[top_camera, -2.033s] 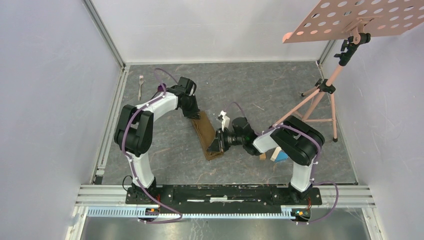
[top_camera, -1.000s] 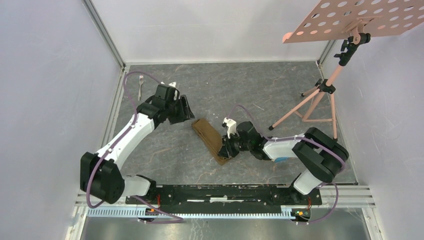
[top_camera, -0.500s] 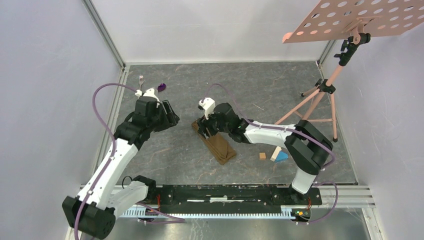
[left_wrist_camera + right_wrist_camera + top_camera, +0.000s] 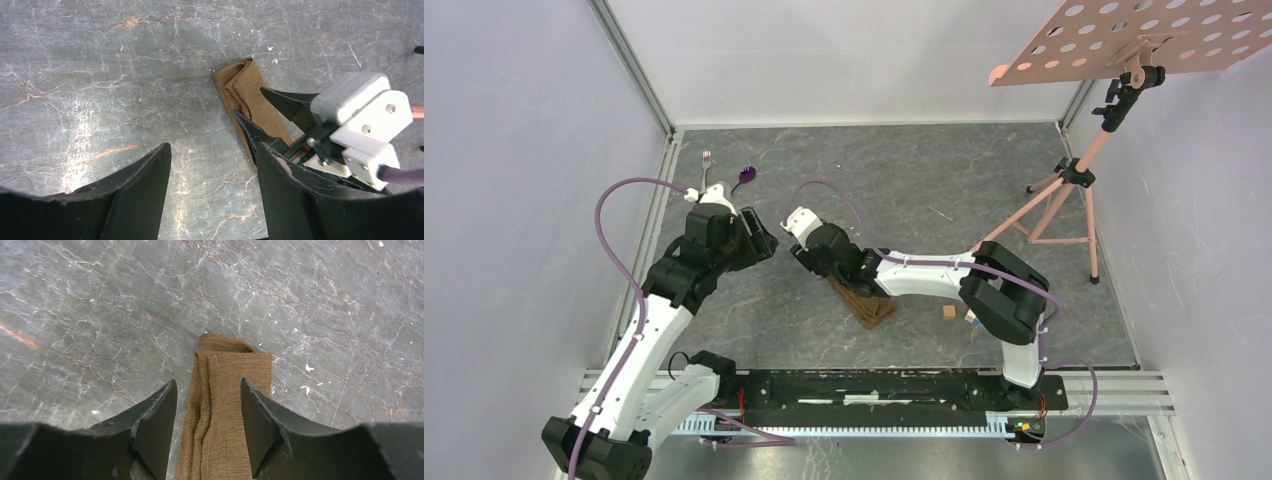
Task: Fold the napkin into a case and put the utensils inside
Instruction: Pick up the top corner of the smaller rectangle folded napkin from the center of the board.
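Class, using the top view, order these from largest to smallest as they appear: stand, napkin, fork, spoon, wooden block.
1. Stand.
2. Napkin, though the right arm hides part.
3. Fork and spoon, too alike to rank.
4. Wooden block.

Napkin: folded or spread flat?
Folded. The napkin lies as a long narrow strip, with layered folds showing at its end. The fork and spoon lie apart from it.
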Tool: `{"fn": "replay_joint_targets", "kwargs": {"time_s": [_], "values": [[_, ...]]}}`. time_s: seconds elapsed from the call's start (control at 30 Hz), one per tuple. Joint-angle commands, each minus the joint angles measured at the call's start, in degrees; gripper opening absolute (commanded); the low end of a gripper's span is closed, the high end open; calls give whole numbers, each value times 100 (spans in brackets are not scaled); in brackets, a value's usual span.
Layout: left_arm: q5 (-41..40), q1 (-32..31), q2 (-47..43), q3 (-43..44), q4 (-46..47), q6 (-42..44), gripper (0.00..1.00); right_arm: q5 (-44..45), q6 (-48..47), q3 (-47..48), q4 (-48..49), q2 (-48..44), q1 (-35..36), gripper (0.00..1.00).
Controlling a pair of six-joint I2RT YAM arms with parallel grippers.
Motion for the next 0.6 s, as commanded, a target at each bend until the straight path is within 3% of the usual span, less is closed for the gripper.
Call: {"fn": "replay_joint_targets", "kwargs": {"time_s": [0.0, 0.13, 0.57], "values": [[-84, 14, -140, 39, -29, -158, 70, 558, -123, 338, -136, 188, 72, 55], [-133, 9, -216, 72, -65, -144, 70, 546, -102, 473, -203, 346, 115, 51], [-168, 15, -290, 50, -108, -124, 71, 842, -79, 508, -177, 600, 239, 54]]}}
